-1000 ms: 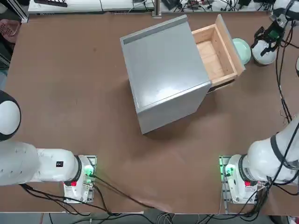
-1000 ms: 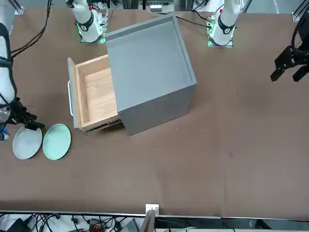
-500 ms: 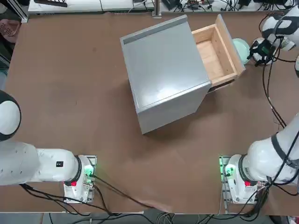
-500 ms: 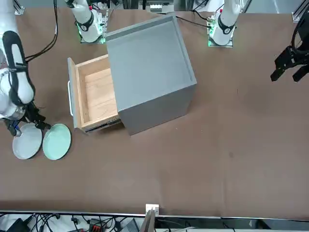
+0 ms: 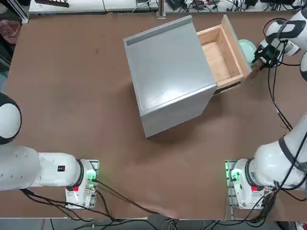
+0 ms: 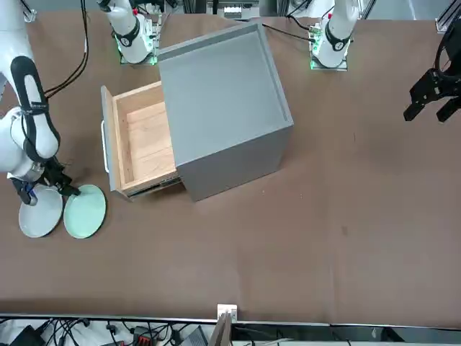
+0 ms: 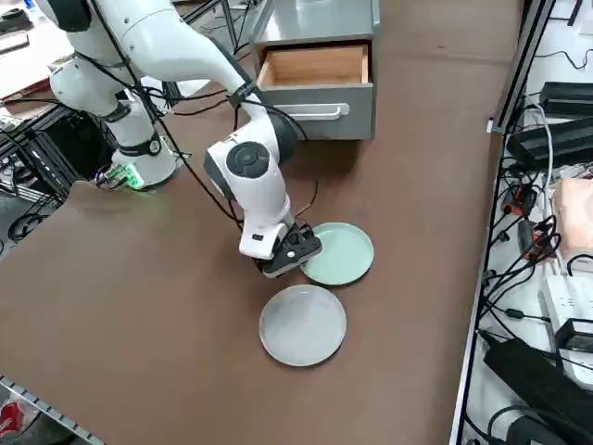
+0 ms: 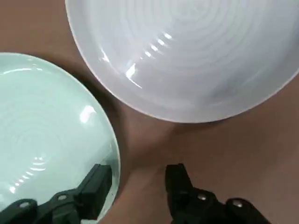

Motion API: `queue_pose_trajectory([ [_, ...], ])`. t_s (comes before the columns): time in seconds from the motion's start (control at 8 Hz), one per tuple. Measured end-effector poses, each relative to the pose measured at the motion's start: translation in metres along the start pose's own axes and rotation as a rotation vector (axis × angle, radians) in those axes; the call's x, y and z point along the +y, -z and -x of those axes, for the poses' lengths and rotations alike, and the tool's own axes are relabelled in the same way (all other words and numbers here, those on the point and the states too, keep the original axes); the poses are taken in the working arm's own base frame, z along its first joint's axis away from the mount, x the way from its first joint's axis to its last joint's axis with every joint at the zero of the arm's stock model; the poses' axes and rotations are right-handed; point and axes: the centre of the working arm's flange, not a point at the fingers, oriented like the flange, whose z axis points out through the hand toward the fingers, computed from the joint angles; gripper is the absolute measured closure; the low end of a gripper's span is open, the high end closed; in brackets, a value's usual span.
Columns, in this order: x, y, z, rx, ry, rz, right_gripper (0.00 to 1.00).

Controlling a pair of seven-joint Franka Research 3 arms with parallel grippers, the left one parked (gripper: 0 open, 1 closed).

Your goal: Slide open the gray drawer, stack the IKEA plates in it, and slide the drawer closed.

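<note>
The gray cabinet (image 5: pixel 169 76) sat skewed on the brown table (image 6: pixel 346 238), and its gray drawer (image 5: pixel 221 53) stood pulled out toward the working arm's side, its long axis running out from the cabinet face, its light-wood inside bare and a pale bar handle (image 7: pixel 306 110) across the gray front. Just beyond that front, the two IKEA plates lay flat on the table, side by side with a narrow strip of tabletop between them: the mint-green plate (image 7: pixel 339 253) nearer the drawer, the gray-white plate (image 7: pixel 302 324) farther out. The right gripper (image 8: pixel 138 181) was down low at the green plate's rim, its fingers apart, one fingertip (image 8: pixel 97 183) over the rim's inner edge and the other over bare table outside it; I could not tell whether either touched. Black cables (image 5: pixel 277 103) trailed from the arm across that corner of the table, and nothing lay between the plates and the drawer. I could read no brand or writing anywhere.
</note>
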Motion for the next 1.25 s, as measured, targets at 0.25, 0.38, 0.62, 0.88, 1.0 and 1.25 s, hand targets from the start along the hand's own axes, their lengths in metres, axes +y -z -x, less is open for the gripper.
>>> queue_pose_trajectory([
  [0.25, -0.009, -0.004, 0.003, 0.007, 0.002, -0.013, 0.33],
  [0.38, -0.012, -0.007, 0.004, 0.004, 0.006, -0.012, 0.47],
  [0.62, -0.012, -0.005, 0.003, 0.008, 0.004, -0.013, 0.70],
  [0.88, -0.011, -0.002, 0.001, 0.015, 0.003, -0.016, 1.00],
  [1.0, -0.012, -0.001, 0.000, 0.018, 0.005, -0.017, 1.00],
  [1.25, -0.016, 0.020, -0.002, 0.022, 0.015, -0.028, 1.00],
])
